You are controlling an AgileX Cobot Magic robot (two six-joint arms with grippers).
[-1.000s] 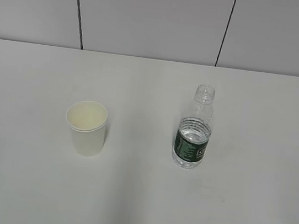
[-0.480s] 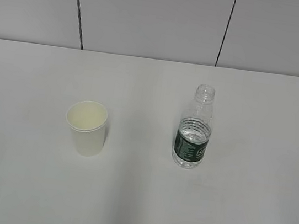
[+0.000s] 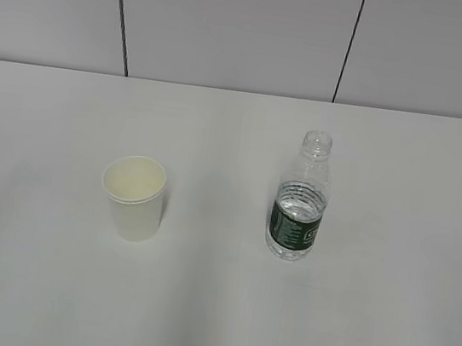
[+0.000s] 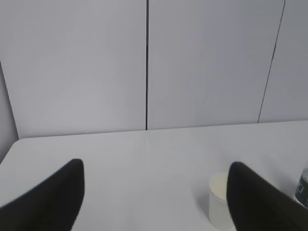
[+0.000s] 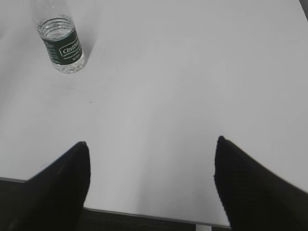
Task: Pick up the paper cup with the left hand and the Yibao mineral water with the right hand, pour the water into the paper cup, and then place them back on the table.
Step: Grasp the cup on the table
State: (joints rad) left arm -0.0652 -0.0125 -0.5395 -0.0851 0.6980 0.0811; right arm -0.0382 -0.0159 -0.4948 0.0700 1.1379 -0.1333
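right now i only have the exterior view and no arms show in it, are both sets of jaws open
Observer: Yes. In the left wrist view the left hand has its jaws spread wide, nothing between them.
Operator: and the right one
Observer: The right hand is open too, hanging over the near edge of the table.
Operator: what does it see ahead
Observer: The Yibao mineral water, up and to the left in its view. The paper cup shows in the left wrist view and the exterior view.
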